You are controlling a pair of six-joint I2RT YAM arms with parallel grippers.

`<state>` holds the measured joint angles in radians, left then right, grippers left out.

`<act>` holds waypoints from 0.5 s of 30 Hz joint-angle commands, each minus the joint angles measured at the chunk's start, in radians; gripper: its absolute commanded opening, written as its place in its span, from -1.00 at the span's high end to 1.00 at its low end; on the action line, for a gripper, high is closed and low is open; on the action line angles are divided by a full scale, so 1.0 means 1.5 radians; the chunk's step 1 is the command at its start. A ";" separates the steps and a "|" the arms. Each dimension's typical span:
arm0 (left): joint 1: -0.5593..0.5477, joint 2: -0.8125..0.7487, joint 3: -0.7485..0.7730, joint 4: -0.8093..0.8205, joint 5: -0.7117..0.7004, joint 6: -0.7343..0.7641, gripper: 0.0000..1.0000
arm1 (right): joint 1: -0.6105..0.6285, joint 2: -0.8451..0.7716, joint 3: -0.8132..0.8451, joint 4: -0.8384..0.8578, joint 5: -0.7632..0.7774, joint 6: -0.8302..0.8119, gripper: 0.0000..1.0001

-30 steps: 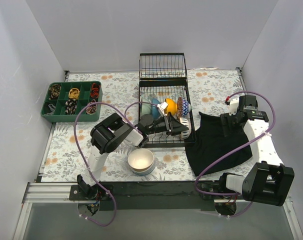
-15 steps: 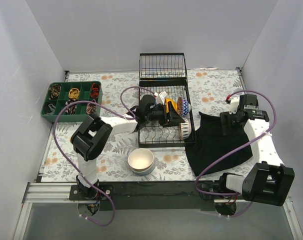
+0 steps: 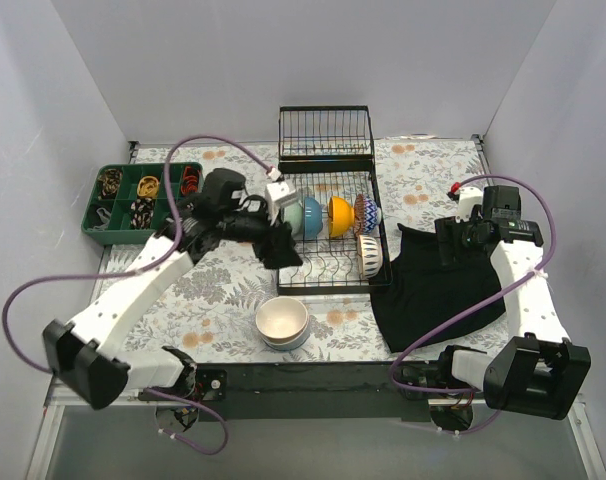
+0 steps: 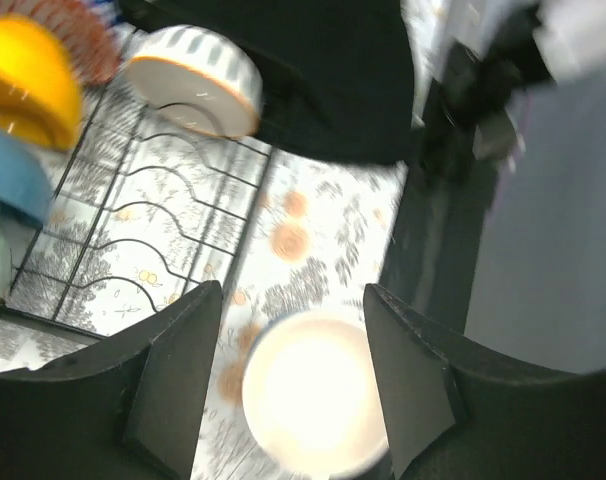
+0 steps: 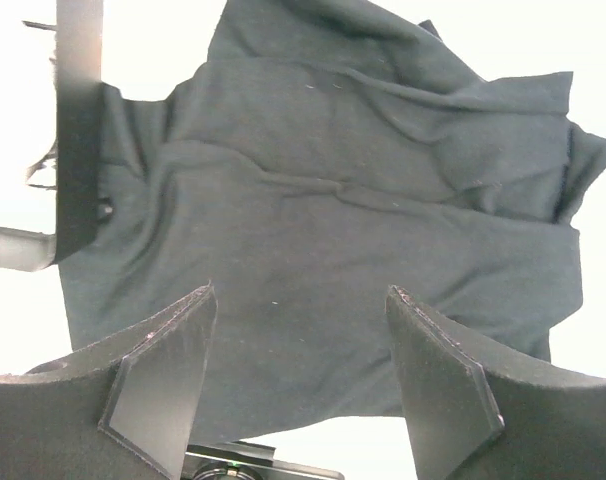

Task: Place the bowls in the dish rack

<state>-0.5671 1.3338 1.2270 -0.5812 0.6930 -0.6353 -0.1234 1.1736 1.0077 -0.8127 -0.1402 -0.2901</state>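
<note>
The black wire dish rack (image 3: 328,268) holds a pale green bowl (image 3: 293,218), a blue bowl (image 3: 312,215), an orange bowl (image 3: 340,215), a red-patterned bowl (image 3: 367,213) and a striped bowl (image 3: 369,256). A cream-white bowl (image 3: 282,320) sits stacked on another on the mat in front of the rack. My left gripper (image 3: 281,250) is open and empty at the rack's left front. In the left wrist view the cream bowl (image 4: 315,392) lies below, between the open fingers (image 4: 178,370), blurred. My right gripper (image 3: 449,240) is open and empty above the black cloth (image 5: 363,220).
A green compartment tray (image 3: 97,214) of small items sits at the far left. The rack's upright basket (image 3: 326,132) stands at the back. The black cloth (image 3: 428,285) lies right of the rack. White walls close in three sides.
My left arm has pulled back from over the rack and swung left. Its gripper now hangs at the rack's left front, open. The right arm has barely moved.
</note>
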 commanded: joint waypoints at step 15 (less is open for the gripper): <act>-0.163 -0.147 -0.097 -0.363 -0.091 0.573 -0.07 | -0.002 -0.045 -0.019 0.025 -0.103 0.001 -0.53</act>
<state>-0.7078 1.1809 1.1336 -1.1778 0.6556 0.1692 -0.1234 1.1500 0.9977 -0.8047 -0.2653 -0.3023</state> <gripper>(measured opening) 0.525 0.763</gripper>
